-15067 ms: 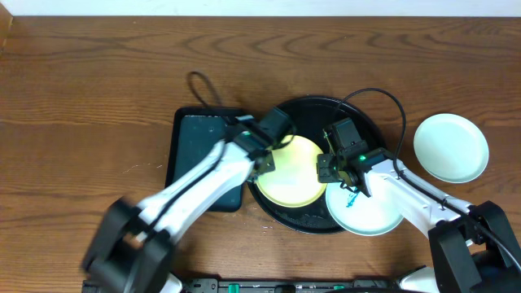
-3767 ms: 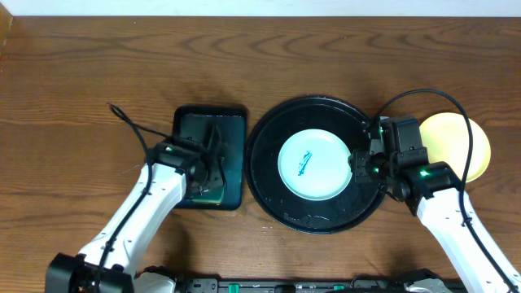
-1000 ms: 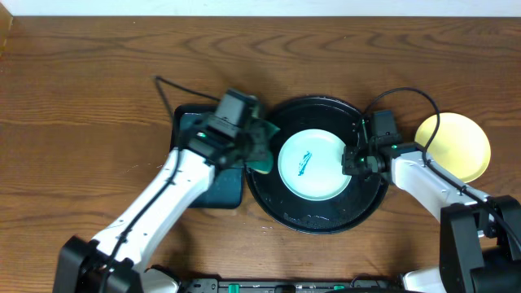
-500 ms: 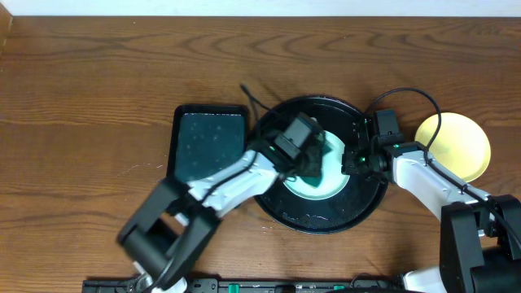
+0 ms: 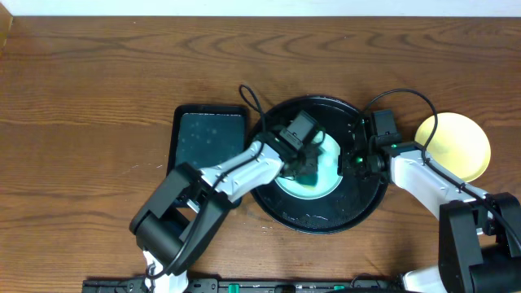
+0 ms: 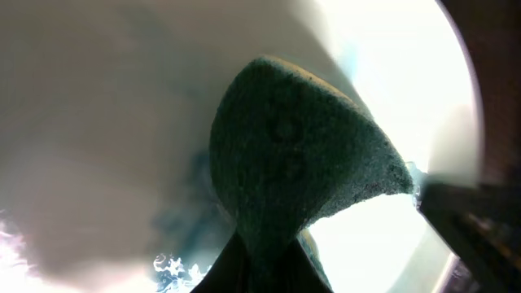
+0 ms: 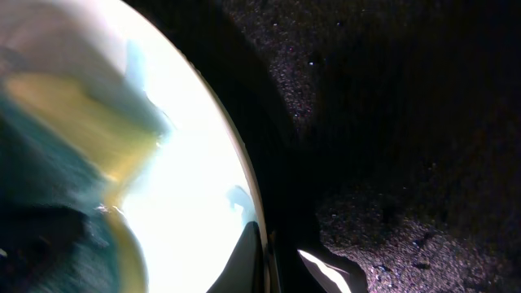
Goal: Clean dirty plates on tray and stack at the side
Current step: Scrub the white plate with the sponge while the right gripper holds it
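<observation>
A pale mint-white plate [image 5: 314,186] lies in the round black tray [image 5: 326,213]. My left gripper [image 5: 308,167] is shut on a green sponge [image 6: 293,155] and presses it onto the plate's [image 6: 98,122] middle, with blue marks still showing beside it. My right gripper [image 5: 356,161] is shut on the plate's right rim [image 7: 262,260], one finger over the plate [image 7: 187,187] and one outside above the tray floor [image 7: 391,122]. The sponge [image 7: 49,146] shows its yellow side in the right wrist view. A pale yellow plate [image 5: 453,146] rests on the bare wood right of the tray.
A rectangular dark-teal tray [image 5: 207,150] sits just left of the black tray. Cables loop above both arms near the tray's far rim. Brown tabletop stretches away to the left and the back.
The left gripper has carried the sponge from the tray's left rim onto the plate's middle. The right gripper has stayed clamped on the plate's rim.
</observation>
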